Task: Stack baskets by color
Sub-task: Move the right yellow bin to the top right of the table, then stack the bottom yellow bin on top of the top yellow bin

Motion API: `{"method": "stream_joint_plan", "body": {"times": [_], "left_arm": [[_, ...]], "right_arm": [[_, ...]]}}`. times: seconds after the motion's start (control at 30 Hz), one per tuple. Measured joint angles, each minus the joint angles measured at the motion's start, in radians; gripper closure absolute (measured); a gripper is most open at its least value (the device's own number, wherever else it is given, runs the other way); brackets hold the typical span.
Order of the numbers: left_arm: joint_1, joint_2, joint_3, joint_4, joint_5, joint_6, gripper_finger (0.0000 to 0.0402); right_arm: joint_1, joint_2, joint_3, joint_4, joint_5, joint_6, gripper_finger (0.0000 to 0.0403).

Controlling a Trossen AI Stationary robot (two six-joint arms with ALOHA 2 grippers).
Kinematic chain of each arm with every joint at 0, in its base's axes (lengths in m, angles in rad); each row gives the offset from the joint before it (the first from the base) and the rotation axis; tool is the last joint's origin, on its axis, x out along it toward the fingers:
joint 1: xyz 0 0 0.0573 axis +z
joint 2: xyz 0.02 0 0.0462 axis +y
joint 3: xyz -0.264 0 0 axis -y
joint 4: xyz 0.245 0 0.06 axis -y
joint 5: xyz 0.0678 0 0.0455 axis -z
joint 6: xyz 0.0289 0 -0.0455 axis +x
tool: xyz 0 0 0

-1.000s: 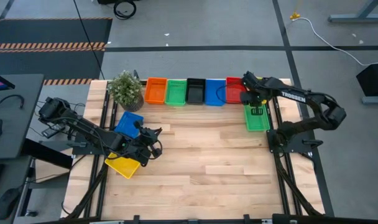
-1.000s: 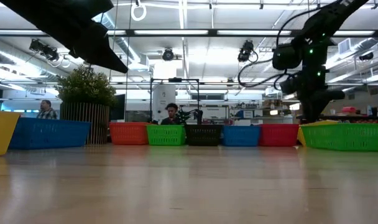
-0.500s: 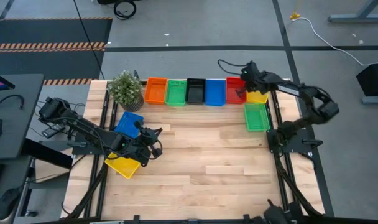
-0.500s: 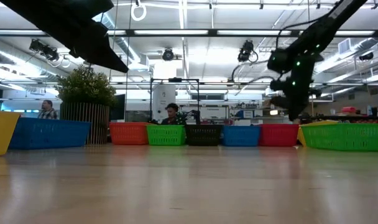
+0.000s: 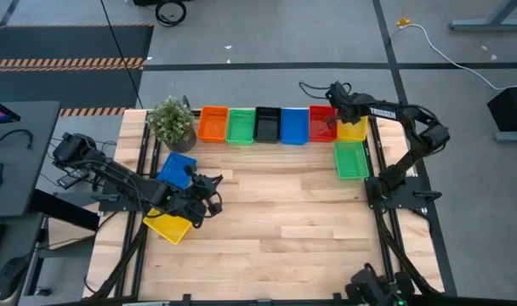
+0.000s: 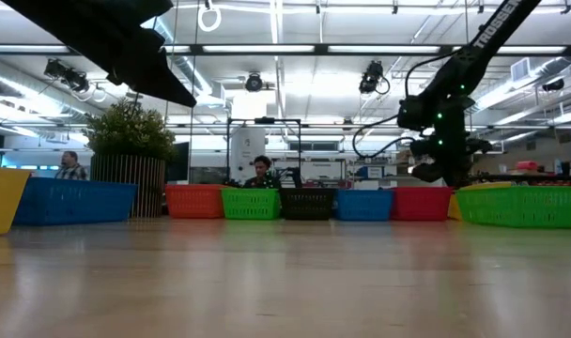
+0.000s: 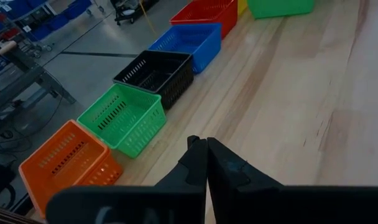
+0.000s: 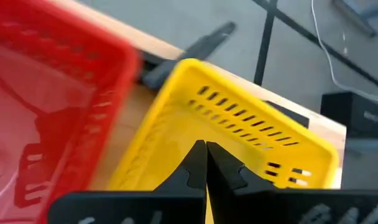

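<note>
Along the table's far edge stand baskets in a row: orange (image 5: pixel 212 124), green (image 5: pixel 240 126), black (image 5: pixel 267 124), blue (image 5: pixel 293 126), red (image 5: pixel 320 119) and yellow (image 5: pixel 354 131). A second green basket (image 5: pixel 352 160) sits near the right edge. A blue basket (image 5: pixel 177 168) and a yellow one (image 5: pixel 167 226) lie at the left. My right gripper (image 5: pixel 333 124) is shut, slanting down over the red and yellow baskets' shared side (image 8: pixel 206 144). My left gripper (image 5: pixel 209 201) is shut above bare wood, holding nothing (image 7: pixel 206 142). My right gripper's shut fingers point down into the yellow basket (image 8: pixel 176 124) close to its wall beside the red basket (image 8: pixel 46 93). The gripper itself hides the place under its tips, so I cannot tell whether it touches the basket.
A potted plant (image 5: pixel 172 121) stands at the far left, next to the orange basket. The wide wooden middle of the table (image 5: pixel 275 212) carries nothing. In the low view, people show in the room beyond the table.
My right gripper has left the far end of the green basket at the right and gone toward the far edge and a little left, sinking and rolling about its own line. It now stands over the red and yellow baskets. The green basket has stayed put.
</note>
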Motion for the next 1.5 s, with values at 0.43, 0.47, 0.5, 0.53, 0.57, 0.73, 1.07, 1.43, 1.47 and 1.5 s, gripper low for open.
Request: {"method": "stream_joint_plan", "body": {"times": [0.43, 0.47, 0.5, 0.53, 0.57, 0.73, 1.07, 1.43, 1.47, 1.5], "left_arm": [[-0.001, 0.000, 0.000, 0.018, 0.007, 0.001, 0.0390], [-0.001, 0.000, 0.000, 0.017, 0.008, 0.001, 0.0392], [-0.001, 0.000, 0.000, 0.018, 0.007, 0.001, 0.0394], [-0.001, 0.000, 0.000, 0.018, 0.007, 0.001, 0.0394], [-0.001, 0.000, 0.000, 0.018, 0.007, 0.001, 0.0394], [-0.001, 0.000, 0.000, 0.019, 0.007, 0.000, 0.0385], [-0.001, 0.000, 0.000, 0.019, 0.007, 0.001, 0.0392], [-0.001, -0.037, 0.020, 0.018, -0.016, 0.059, 0.0390], [-0.001, -0.049, 0.024, 0.018, -0.016, 0.072, 0.0392], [-0.001, -0.060, 0.027, 0.018, -0.014, 0.082, 0.0395]], "right_arm": [[0.032, 0.090, 0.001, 0.077, -0.117, -0.088, 0.0402], [0.039, 0.089, 0.001, 0.074, -0.130, -0.099, 0.0402], [0.048, 0.089, 0.001, 0.077, -0.145, -0.109, 0.0402], [0.057, 0.087, 0.001, 0.079, -0.154, -0.113, 0.0402], [0.065, 0.081, 0.001, 0.079, -0.171, -0.118, 0.0402], [0.098, 0.059, 0.001, 0.090, -0.155, -0.137, 0.0402], [0.101, -0.051, 0.001, -0.006, -0.081, -0.086, 0.0401], [0.104, -0.081, -0.036, -0.229, -0.167, 0.020, 0.0402], [0.103, -0.077, -0.047, -0.213, -0.191, 0.020, 0.0402], [0.103, -0.074, -0.056, -0.193, -0.213, 0.019, 0.0402]]}}
